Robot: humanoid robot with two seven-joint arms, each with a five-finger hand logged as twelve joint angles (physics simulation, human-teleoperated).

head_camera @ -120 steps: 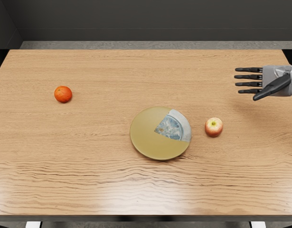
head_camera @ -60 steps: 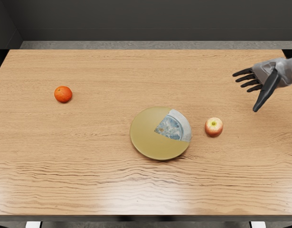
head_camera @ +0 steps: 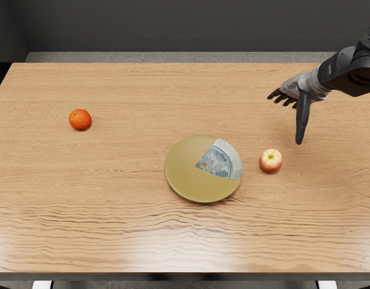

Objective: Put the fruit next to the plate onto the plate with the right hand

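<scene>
The step in hand looks like the reach: the right hand (head_camera: 300, 90) hangs above the desk (head_camera: 142, 229), its arm entering from the right edge, and its fingers (head_camera: 301, 123) are spread apart and hold nothing, 1 long dark digit pointing down toward the wood while the others fan out sideways; the apple (head_camera: 271, 161), the fruit to be moved, sits on the desk near the fingers but clear of them, a little nearer the viewer than the downward digit and slightly to its plate side; the plate (head_camera: 181, 171) lies just past the apple on the far side from the fingers; an orange (head_camera: 80, 119) rests well beyond the plate, farthest from the fingers, so it is not likely the target; the left hand is out of view; the next move, as I judge it, calls for bringing the open fingers down over the apple, closing them round its sides, then lifting and carrying it the short way to the plate; the apple is round, smooth and glossy, red with a yellow patch round the stem, so it may roll if nudged off-centre; the plate is a flat olive-yellow disc with 1 grey-blue patterned wedge on the side nearest the fingers; the desk is pale wood with wavy grain and a soft sheen.
</scene>
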